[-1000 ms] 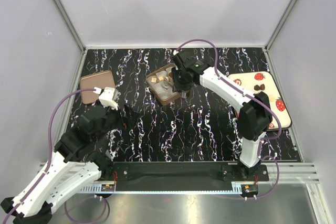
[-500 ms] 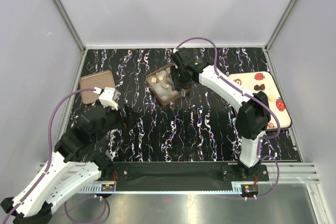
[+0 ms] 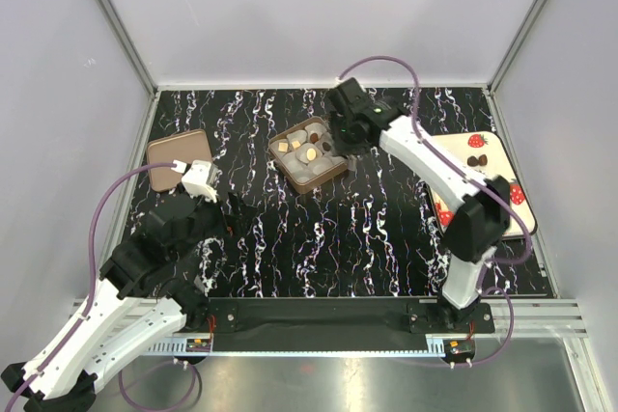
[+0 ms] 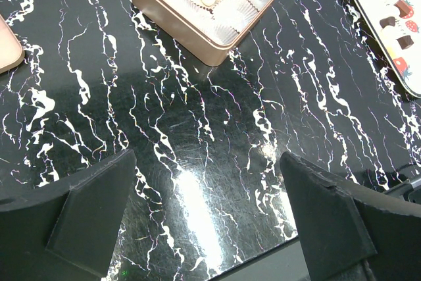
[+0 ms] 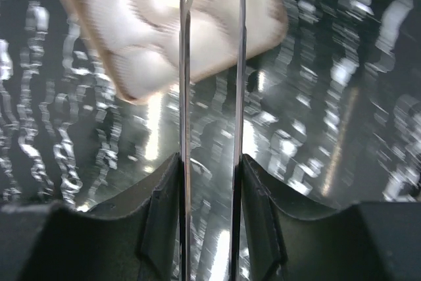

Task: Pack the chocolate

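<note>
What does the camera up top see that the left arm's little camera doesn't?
Only the top view shows the white walls and the right gripper near the box. Only the left wrist view shows its own open left gripper and the frilly paper cups up close. Both show the box, the strawberry tray with chocolate on it, and the black marbled table.

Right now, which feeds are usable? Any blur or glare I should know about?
Right wrist: heavily blurred, with the box and its paper cups smeared and washed out. Left wrist: sharp, but a bright glare patch sits on the glossy table near the camera. Top external: sharp apart from the motion-blurred right arm and gripper, and evenly lit.
</note>
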You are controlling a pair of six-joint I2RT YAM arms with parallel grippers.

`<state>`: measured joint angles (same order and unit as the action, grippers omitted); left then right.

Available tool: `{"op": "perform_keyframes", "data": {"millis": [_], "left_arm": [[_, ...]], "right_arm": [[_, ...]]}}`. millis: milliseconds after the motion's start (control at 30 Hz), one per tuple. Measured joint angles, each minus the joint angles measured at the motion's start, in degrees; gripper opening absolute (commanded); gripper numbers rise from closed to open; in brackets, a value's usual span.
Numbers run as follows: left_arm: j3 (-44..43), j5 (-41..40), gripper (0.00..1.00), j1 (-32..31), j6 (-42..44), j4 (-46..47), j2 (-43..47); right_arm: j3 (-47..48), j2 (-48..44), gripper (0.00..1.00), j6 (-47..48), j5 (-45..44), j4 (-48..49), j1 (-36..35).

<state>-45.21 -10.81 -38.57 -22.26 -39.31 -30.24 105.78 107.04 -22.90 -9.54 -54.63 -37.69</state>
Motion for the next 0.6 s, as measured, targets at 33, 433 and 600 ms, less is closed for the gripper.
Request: {"op": "perform_keyframes", "data": {"millis": [33, 433, 600], "left_arm": [[0.0, 0.0, 0.99, 0.0, 0.0, 0.0, 0.0], [0.0, 0.1, 0.99, 0.0, 0.0, 0.0, -0.3], [0.0, 0.1, 0.99, 0.0, 0.0, 0.0, -0.3]], "right_arm": [[-1.9, -1.9, 0.45, 0.0, -0.5, -0.1, 0.9], [-26.9, -34.8, 0.46, 0.5, -5.9, -4.0, 28.5], [-32.4, -34.7, 0.47, 1.1, -4.3, -3.5, 36.2]]}}
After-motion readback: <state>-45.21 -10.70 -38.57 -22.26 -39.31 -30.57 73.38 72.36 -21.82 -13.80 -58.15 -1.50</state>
